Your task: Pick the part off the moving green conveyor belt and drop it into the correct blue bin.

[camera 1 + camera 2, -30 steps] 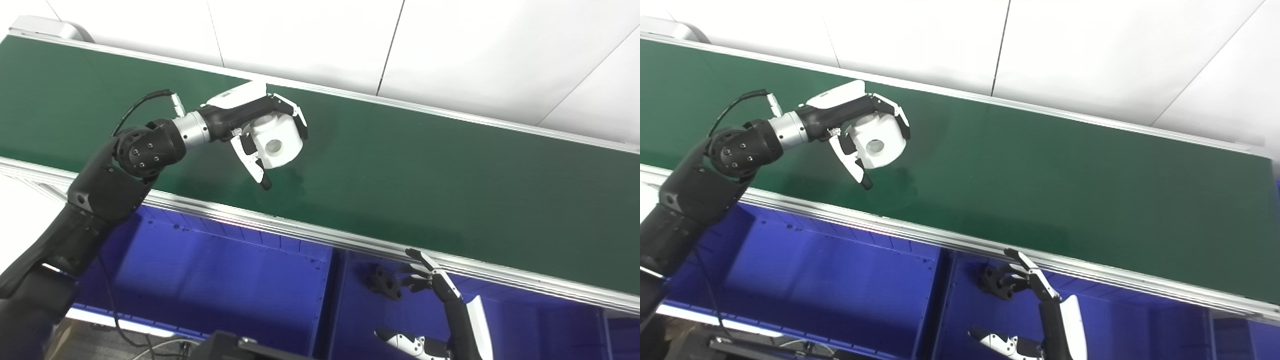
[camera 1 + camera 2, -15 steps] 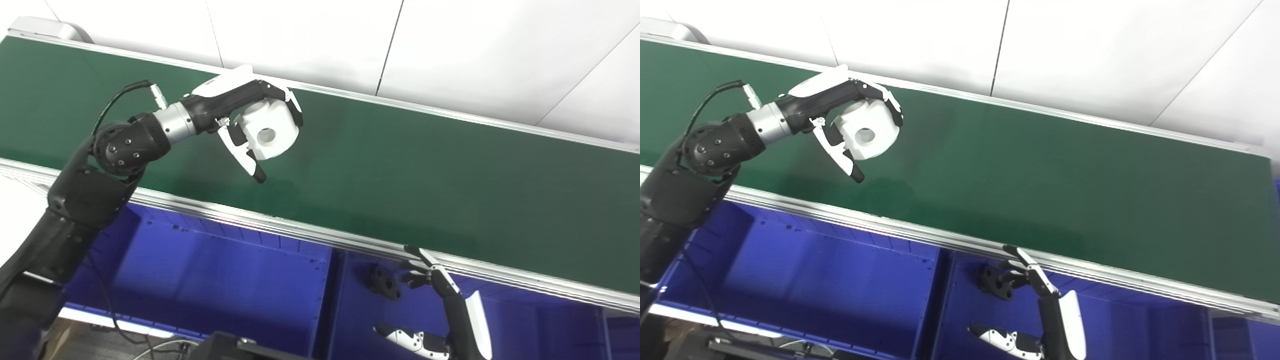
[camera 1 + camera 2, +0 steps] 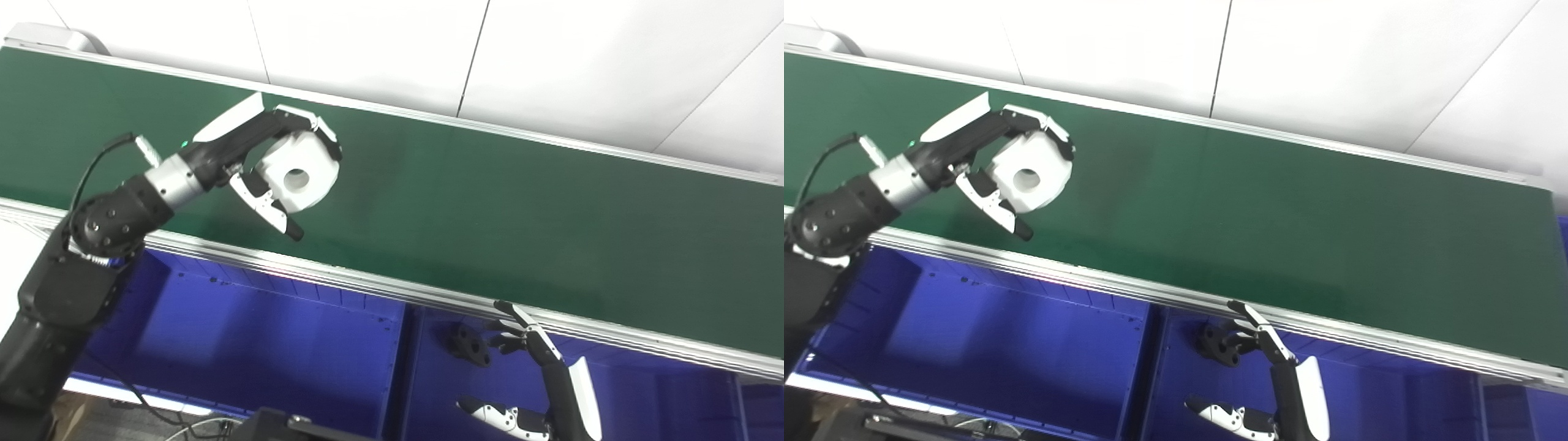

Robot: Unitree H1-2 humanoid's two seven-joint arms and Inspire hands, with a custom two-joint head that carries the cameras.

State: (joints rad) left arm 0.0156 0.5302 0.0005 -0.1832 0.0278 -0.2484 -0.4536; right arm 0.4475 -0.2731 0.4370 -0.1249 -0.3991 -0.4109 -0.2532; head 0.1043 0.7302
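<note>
My left hand [image 3: 269, 162] is shut on a white round part [image 3: 299, 174] with a hole in its face. It holds the part above the green conveyor belt [image 3: 490, 202], near the middle of the belt's width. My right hand [image 3: 539, 380] is open and empty, low over the right blue bin [image 3: 643, 392], with its fingers pointing up toward the rail. A black part [image 3: 468, 345] lies in that bin beside the right fingers. The left blue bin [image 3: 263, 331] is below the left hand.
A silver rail [image 3: 392, 285] runs along the belt's front edge, between belt and bins. A divider wall [image 3: 411, 361] separates the two bins. A white wall lies behind the belt.
My left hand has carried the white part left and toward the front rail, off the belt surface. The right hand has stayed in place.
</note>
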